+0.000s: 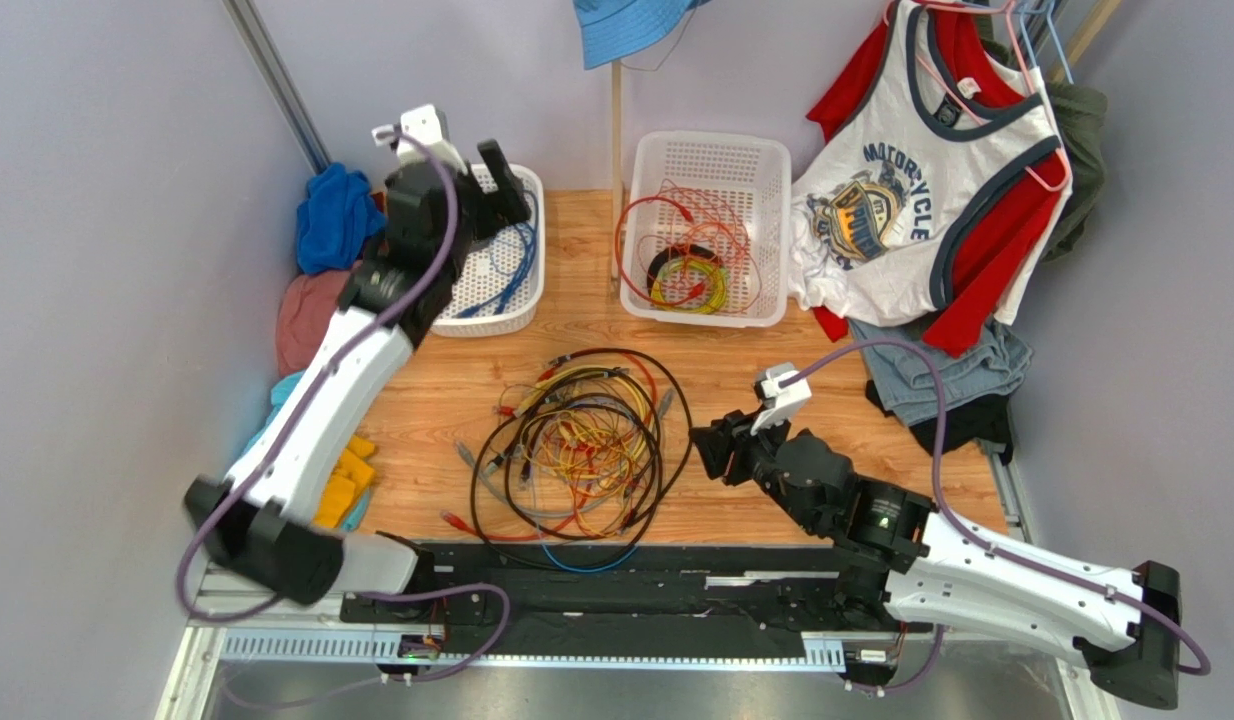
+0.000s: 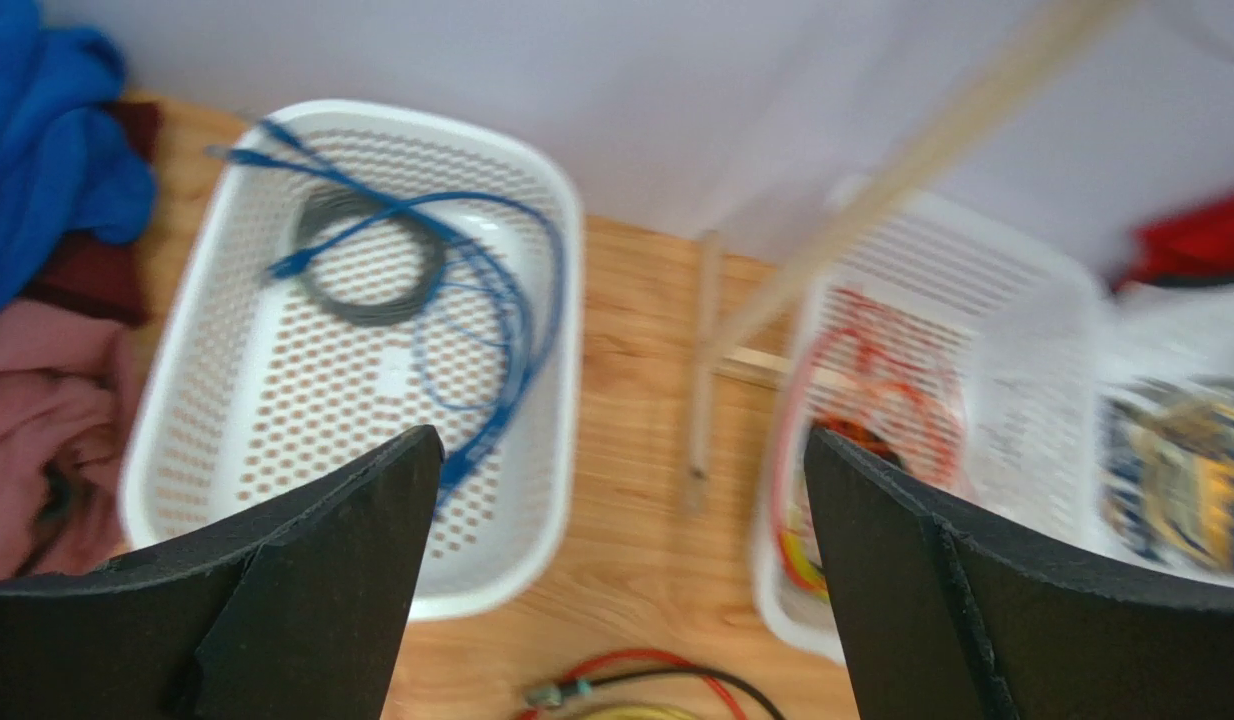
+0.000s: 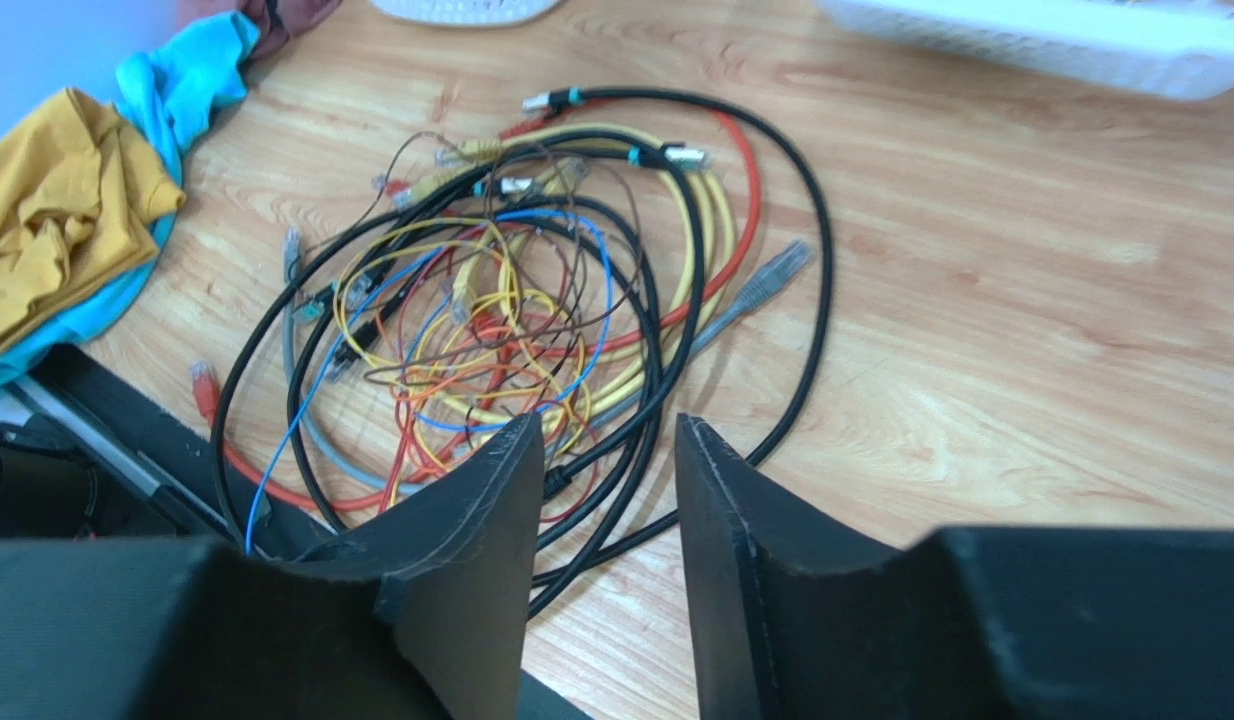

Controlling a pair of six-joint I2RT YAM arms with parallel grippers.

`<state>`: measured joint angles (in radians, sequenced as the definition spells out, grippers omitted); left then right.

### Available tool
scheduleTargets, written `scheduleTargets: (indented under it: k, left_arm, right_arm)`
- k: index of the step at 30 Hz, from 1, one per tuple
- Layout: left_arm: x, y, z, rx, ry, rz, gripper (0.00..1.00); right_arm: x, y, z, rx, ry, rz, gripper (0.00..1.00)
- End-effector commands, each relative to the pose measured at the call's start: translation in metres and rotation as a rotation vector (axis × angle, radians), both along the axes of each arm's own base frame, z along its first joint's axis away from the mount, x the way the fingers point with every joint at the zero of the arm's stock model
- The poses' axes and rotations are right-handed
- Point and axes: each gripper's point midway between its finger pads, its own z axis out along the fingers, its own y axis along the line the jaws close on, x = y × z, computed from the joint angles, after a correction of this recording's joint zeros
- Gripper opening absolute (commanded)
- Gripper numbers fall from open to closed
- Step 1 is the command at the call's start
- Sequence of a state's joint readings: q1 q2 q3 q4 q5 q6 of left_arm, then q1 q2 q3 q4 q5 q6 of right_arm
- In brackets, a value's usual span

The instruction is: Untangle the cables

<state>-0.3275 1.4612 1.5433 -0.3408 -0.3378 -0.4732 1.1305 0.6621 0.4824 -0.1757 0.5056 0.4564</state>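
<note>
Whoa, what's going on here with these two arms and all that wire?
Two robot arms are working on a tangle of cables lying in the middle of the table. The left gripper hangs wide open above the left basket, which has a blue cable in it. The right gripper, jaws apart and holding nothing, is raised well above the table by the tangle's right edge. The right basket holds red, orange and yellow cables. Most of the tangle is not yet pulled apart.

Bright, even light, soft shadows — left wrist view motion-blurred, other views sharp
</note>
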Motion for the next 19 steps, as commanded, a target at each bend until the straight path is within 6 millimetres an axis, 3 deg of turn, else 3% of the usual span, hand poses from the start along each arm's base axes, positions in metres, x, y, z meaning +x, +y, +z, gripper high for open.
scheduleTargets:
  k: [1, 2, 3, 5, 10, 15, 19]
  left_arm:
    - [-0.073, -0.034, -0.018, -0.041, -0.031, -0.093, 0.99]
    - [-0.091, -0.049, -0.029, -0.046, -0.002, -0.139, 0.99]
    - [-0.107, -0.047, -0.028, -0.048, -0.011, -0.143, 0.99]
    - [-0.134, -0.058, -0.066, -0.014, 0.085, -0.181, 0.99]
    - [-0.185, -0.068, -0.119, 0.018, 0.207, -0.275, 0.99]
    - [-0.204, -0.064, -0.133, 0.029, 0.214, -0.302, 0.99]
    - [-0.208, -0.059, -0.131, 0.043, 0.206, -0.311, 0.99]
  right_arm:
    - [0.008, -0.023, 0.048, 0.035, -0.090, -0.081, 0.44]
    - [0.011, -0.032, 0.057, 0.042, -0.107, -0.119, 0.45]
    - [0.012, -0.038, 0.062, 0.047, -0.114, -0.144, 0.45]
    - [0.015, -0.050, 0.070, 0.054, -0.113, -0.205, 0.46]
    - [0.019, -0.066, 0.087, 0.055, -0.151, -0.272, 0.52]
    - [0.030, -0.070, 0.103, -0.052, -0.206, -0.314, 0.61]
    - [0.032, -0.053, 0.084, -0.185, -0.157, -0.256, 0.63]
